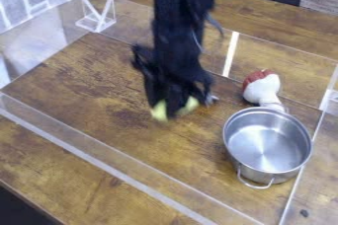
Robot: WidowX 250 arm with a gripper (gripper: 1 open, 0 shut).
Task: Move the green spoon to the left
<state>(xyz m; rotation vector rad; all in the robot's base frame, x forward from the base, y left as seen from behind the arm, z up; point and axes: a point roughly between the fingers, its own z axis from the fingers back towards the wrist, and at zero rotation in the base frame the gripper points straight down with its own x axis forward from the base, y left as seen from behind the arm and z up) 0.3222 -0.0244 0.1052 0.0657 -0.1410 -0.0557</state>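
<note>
While blurred, the black gripper points down w/ fingers pinched on the green spoon; spoon's pale yellow-green handle shows betw. the tips, off the wooden table. Steel pot: to lower right of gripper, apart. Red-and-white mushroom toy: right of gripper, near pot's far rim. Clear acrylic wall: to the left.

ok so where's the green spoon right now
In the camera view the green spoon sits near the middle of the frame, held in the tool, up and left of the steel pot and left of the red-and-white toy.
</note>
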